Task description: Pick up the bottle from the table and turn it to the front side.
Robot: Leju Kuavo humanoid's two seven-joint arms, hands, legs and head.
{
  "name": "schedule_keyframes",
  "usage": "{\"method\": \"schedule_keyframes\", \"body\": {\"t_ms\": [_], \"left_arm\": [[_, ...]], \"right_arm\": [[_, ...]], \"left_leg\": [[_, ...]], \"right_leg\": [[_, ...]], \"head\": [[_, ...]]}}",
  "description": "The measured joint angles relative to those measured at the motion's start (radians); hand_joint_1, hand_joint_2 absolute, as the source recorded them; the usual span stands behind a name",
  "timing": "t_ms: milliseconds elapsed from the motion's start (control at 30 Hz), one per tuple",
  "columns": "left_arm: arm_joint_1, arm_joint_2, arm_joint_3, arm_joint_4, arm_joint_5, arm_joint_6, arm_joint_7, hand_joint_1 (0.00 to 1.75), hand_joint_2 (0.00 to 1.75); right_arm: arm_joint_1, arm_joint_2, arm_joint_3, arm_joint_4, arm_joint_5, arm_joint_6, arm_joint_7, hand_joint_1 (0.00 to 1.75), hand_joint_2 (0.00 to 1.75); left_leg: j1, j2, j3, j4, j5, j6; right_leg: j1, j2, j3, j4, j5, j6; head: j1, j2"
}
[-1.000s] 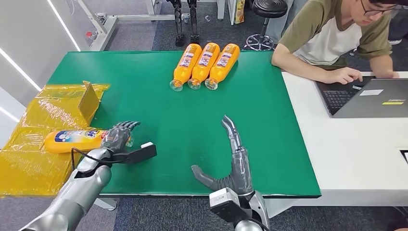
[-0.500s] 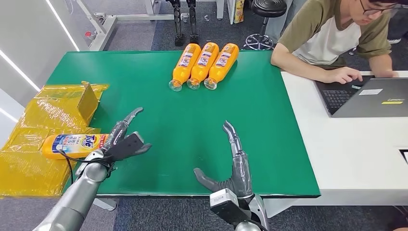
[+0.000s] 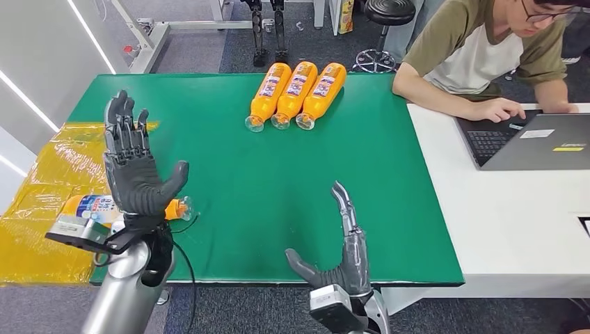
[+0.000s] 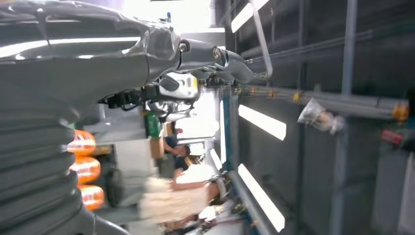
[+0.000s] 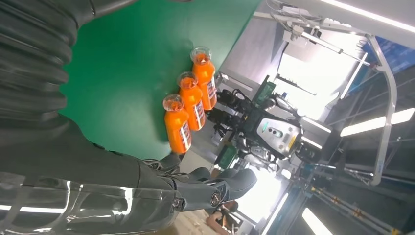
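Note:
An orange bottle (image 3: 94,207) with a blue and white label lies on its side at the left edge of the green table (image 3: 236,167), partly on yellow plastic. My left hand (image 3: 132,167) is raised above it, palm toward the camera, fingers spread, holding nothing. It hides the bottle's middle; the clear cap end (image 3: 182,207) shows beside the wrist. My right hand (image 3: 344,250) is held open above the table's near edge, fingers pointing away. Three orange bottles (image 3: 296,92) lie side by side at the far middle, also seen as bottles (image 5: 188,110) in the right wrist view.
Crinkled yellow plastic wrap (image 3: 49,195) covers the table's left end, with a cardboard piece (image 3: 129,146) standing on it. A person (image 3: 487,52) sits at a white table (image 3: 508,216) on the right, typing on a laptop (image 3: 536,139). A stool (image 3: 386,21) stands behind.
My left hand has let go of the bottle and risen, turning upright with its palm facing me and fingers spread. The bottle stays lying at the left edge. My right hand barely shifted.

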Motion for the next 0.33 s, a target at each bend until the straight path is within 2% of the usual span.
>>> {"method": "schedule_keyframes", "body": {"t_ms": [167, 233, 333], "left_arm": [[0.059, -0.117, -0.045, -0.053, 0.047, 0.141, -0.03, 0.0, 1.75], [0.086, -0.141, -0.058, -0.071, 0.058, 0.161, -0.034, 0.0, 1.75], [0.122, -0.152, -0.071, -0.096, 0.017, 0.206, -0.035, 0.0, 1.75]], "right_arm": [[0.009, 0.001, -0.003, -0.047, -0.033, -0.039, -0.013, 0.0, 1.75], [0.014, 0.001, -0.005, -0.06, -0.064, -0.044, -0.019, 0.0, 1.75], [0.026, 0.0, -0.006, -0.071, -0.087, -0.041, -0.022, 0.0, 1.75]], "left_leg": [[-0.001, 0.0, 0.0, 0.0, -0.001, 0.0], [-0.001, 0.001, 0.0, 0.0, -0.001, 0.0], [-0.001, 0.001, 0.0, 0.0, -0.001, 0.0]], "right_leg": [[0.0, 0.0, 0.0, 0.0, 0.0, 0.0], [0.0, 0.0, 0.0, 0.0, 0.0, 0.0], [0.001, 0.0, 0.0, 0.0, 0.0, 0.0]], "head": [[0.0, 0.0], [0.0, 0.0], [0.0, 0.0]]}}
